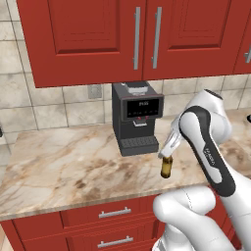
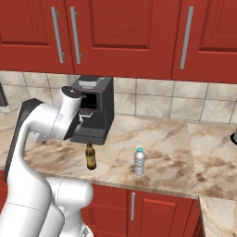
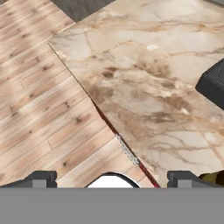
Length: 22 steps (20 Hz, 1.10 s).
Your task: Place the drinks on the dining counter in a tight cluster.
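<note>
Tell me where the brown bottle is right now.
The brown bottle stands upright on the wall counter near its front edge, just in front of the coffee machine, with the water bottle to its right.

No text can be made out for certain. The coffee machine [image 1: 136, 117] at the back edge of the marbled counter [image 1: 59, 166] has a dark display panel with pale marks too small to read. Small lettering runs along the arm's dark forearm cover [image 1: 212, 158], also illegible.
</note>
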### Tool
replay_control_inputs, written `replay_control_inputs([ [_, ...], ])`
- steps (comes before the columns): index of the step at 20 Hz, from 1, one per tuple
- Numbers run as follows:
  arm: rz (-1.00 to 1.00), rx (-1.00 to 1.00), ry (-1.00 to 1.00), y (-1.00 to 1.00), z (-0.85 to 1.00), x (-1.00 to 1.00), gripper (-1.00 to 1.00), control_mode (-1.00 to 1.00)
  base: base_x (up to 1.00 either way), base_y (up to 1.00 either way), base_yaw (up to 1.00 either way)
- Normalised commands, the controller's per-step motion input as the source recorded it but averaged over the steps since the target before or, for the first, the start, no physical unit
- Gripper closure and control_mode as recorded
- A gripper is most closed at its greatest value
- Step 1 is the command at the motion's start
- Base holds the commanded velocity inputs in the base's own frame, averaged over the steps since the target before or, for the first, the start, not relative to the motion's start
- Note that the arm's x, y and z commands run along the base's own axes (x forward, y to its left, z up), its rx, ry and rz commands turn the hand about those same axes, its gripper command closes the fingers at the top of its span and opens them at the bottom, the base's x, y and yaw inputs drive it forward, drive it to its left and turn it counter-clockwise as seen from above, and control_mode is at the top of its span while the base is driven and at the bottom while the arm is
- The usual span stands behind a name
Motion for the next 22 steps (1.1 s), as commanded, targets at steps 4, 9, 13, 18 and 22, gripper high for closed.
replay_control_inputs([
  [4,0.27,0.0,-0.04,-0.16,-0.09,-0.39,-1.0,-1.0,0.0,0.0,0.0],
  [9,0.2,0.02,-0.07,-0.24,-0.05,-0.29,-1.0,-1.0,0.0,0.0,0.0],
  [13,0.04,0.05,-0.11,-0.28,0.0,-0.17,-1.0,-1.0,0.0,0.0,0.0],
  [18,0.01,0.05,-0.17,-0.27,0.0,-0.17,-1.0,-1.0,0.0,0.0,0.0],
  [22,0.0,0.07,-0.2,-0.2,0.01,-0.04,-1.0,-1.0,0.0,0.0,0.0],
])
